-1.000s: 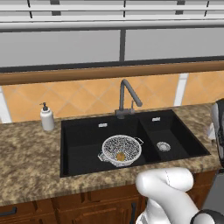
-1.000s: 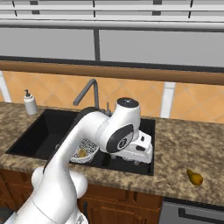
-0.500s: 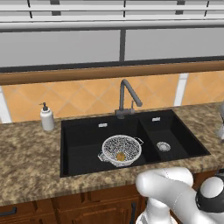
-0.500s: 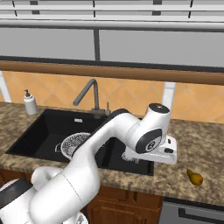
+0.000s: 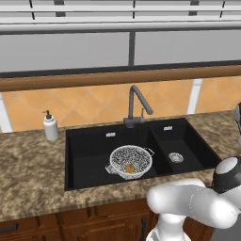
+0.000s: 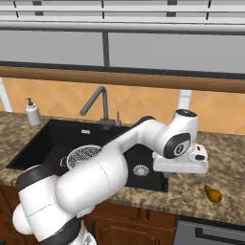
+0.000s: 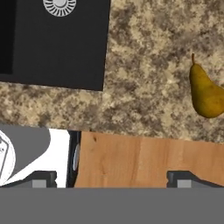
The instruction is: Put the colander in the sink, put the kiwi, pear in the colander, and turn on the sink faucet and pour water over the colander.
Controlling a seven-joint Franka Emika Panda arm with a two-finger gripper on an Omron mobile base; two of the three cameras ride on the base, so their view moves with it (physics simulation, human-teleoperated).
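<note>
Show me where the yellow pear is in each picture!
Left base view: the pear isn't in this picture.
Right base view: the pear lies on the granite counter at lower right, to the right of the sink.
Hand view: the pear is at the right edge, on the counter, stem pointing up.
Shared landmark: the small basin's silver drain, at the top left in the hand view.

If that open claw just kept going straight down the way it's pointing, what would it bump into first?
Most likely the bare granite counter right of the sink. The gripper points down, with the pear off to one side.
</note>
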